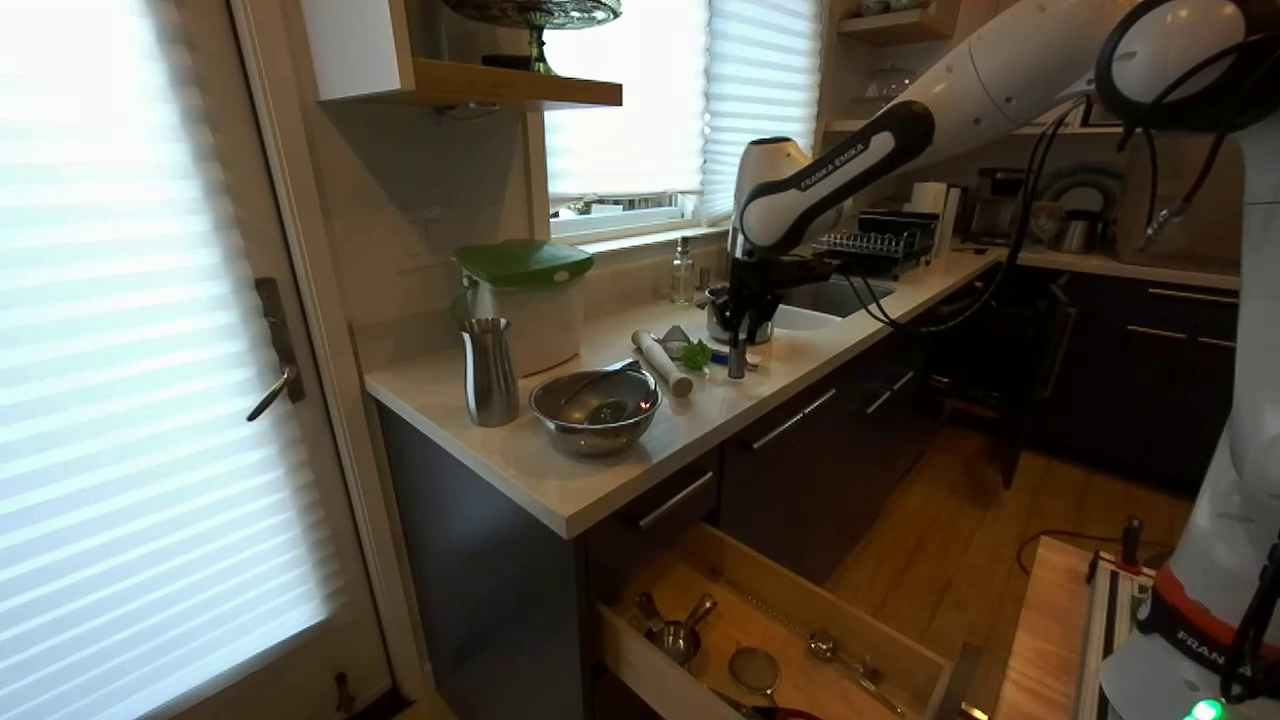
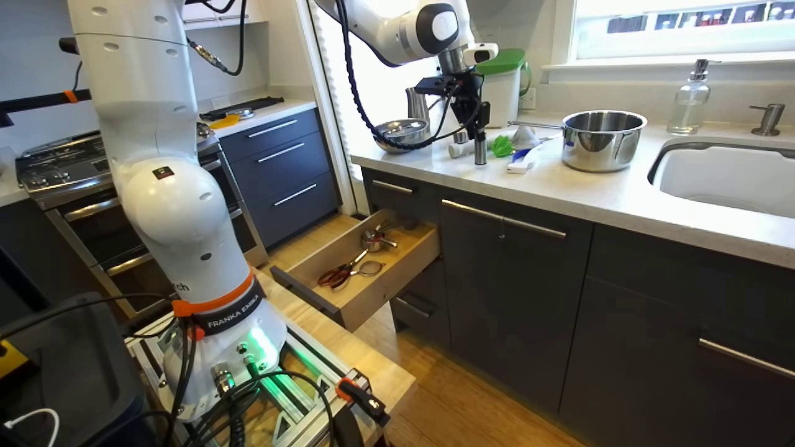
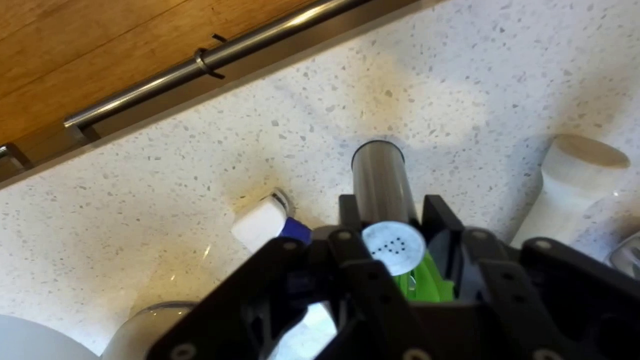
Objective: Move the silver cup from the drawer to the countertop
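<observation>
The silver cup is a slim metal cylinder with a dotted pale top point(image 3: 381, 180). It stands upright on the pale countertop point(image 1: 690, 425), near the front edge, and shows in both exterior views point(image 1: 737, 360) point(image 2: 480, 152). My gripper point(image 3: 392, 207) points down with its fingers on either side of the cup's upper part. The left finger overlaps the cup's edge; a narrow gap shows beside the right finger. It also shows in both exterior views point(image 1: 742, 335) point(image 2: 479, 133). The drawer point(image 1: 830, 600) is pulled out below, holding small metal cups, strainers and red-handled scissors point(image 2: 335, 275).
A metal bowl point(image 1: 597, 420), a tall steel pitcher point(image 1: 490, 375) and a green-lidded bin point(image 1: 525, 310) stand near the counter's end. A pale rolling-pin-like cylinder point(image 3: 565, 200), a white-and-blue tool point(image 3: 260, 222) and a green item point(image 2: 502, 146) lie close by. A pot point(image 2: 602, 146) stands beside the sink.
</observation>
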You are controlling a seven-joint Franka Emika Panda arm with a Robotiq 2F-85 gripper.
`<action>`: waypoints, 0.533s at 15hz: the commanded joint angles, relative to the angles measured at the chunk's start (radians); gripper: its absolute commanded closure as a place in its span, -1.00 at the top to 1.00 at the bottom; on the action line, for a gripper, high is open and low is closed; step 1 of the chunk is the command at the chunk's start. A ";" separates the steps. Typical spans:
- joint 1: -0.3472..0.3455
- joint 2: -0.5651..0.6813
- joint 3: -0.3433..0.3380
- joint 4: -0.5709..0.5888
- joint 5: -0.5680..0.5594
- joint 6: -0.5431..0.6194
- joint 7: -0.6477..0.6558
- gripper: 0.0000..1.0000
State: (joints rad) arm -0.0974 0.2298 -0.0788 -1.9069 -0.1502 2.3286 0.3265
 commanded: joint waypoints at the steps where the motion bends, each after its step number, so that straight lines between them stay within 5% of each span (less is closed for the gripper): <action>1: 0.029 0.023 -0.027 0.022 -0.014 0.005 0.034 0.38; 5: 0.036 0.005 -0.031 0.027 -0.006 0.012 0.037 1.00; 8: 0.044 -0.069 -0.009 -0.012 0.035 0.035 0.007 1.00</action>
State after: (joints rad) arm -0.0747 0.2315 -0.0933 -1.8741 -0.1470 2.3386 0.3433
